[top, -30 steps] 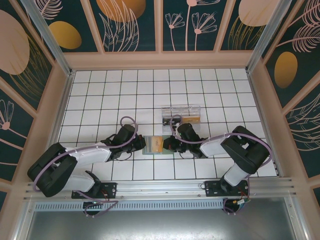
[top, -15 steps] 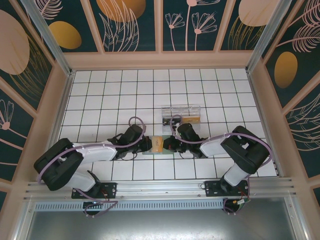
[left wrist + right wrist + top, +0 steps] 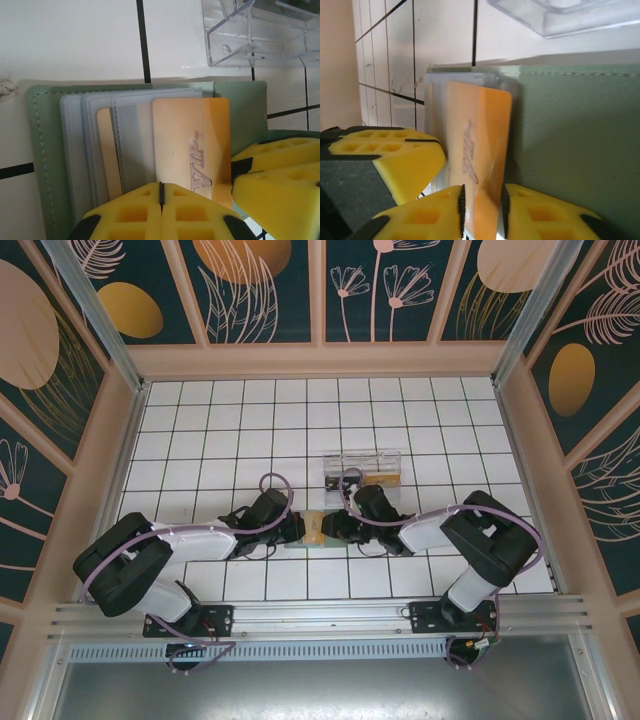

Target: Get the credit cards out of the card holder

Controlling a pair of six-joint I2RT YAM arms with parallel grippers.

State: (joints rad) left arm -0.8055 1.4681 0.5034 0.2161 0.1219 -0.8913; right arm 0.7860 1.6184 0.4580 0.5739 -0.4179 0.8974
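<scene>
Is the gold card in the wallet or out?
Partly out: the gold card juts past its grey pocket in the wallet, its edge between the right hand's open fingers.

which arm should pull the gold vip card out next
Right: the right gripper is open around the gold VIP card, partly out of the card holder. The left gripper is shut at the holder's edge.
</scene>
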